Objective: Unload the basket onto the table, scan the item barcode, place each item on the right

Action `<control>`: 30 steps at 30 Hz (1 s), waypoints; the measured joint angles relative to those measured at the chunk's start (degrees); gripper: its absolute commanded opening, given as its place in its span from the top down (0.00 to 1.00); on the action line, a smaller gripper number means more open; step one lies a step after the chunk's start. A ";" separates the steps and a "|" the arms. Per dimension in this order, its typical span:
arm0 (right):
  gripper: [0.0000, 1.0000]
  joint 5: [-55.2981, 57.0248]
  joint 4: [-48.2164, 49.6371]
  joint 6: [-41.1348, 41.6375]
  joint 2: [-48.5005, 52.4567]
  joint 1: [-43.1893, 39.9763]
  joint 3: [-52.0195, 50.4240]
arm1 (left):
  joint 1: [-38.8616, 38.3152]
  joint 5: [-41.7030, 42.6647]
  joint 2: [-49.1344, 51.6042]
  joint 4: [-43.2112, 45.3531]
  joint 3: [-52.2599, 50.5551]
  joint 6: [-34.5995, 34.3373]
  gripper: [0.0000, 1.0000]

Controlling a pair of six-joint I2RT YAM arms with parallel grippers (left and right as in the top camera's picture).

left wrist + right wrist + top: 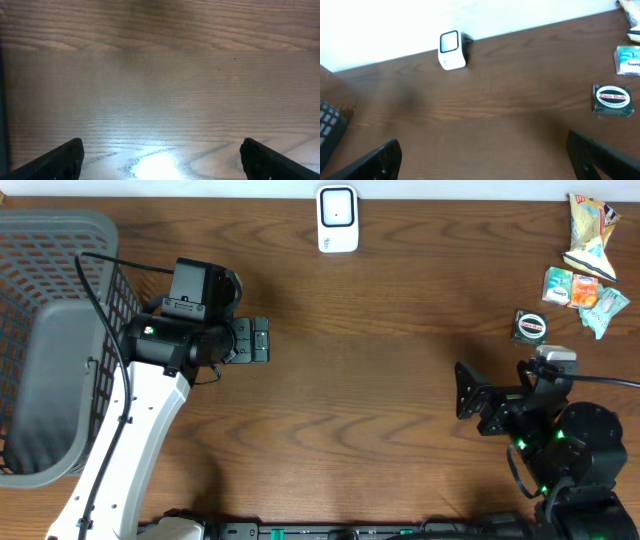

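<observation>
the small dark green square tin (530, 326) sits well right of the white upright barcode scanner (337, 218), beside the snack packets (585, 270). our right jaws, wide and empty, have it ahead and rightward. the left jaws, equally wide and empty, are farther.

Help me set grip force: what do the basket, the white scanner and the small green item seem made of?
The basket looks like matte grey moulded plastic, its walls a grid of holes. The scanner seems hard white plastic, smooth and slightly glossy. The green item could be a printed card box or a tin; the look leaves that open.
</observation>
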 measured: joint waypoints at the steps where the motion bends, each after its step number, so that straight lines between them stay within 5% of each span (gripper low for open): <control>1: 0.01 0.07 0.04 -0.02 0.00 0.00 -0.02 | 0.00 0.00 0.00 0.00 0.00 0.02 0.02; 16: 0.01 0.11 -1.51 -0.02 -0.02 0.00 -0.02 | 0.00 0.00 0.00 0.00 0.00 0.00 0.02; 30: 0.01 0.31 -23.41 0.02 0.00 0.00 -0.11 | 0.00 0.02 0.00 -0.02 0.00 0.00 0.02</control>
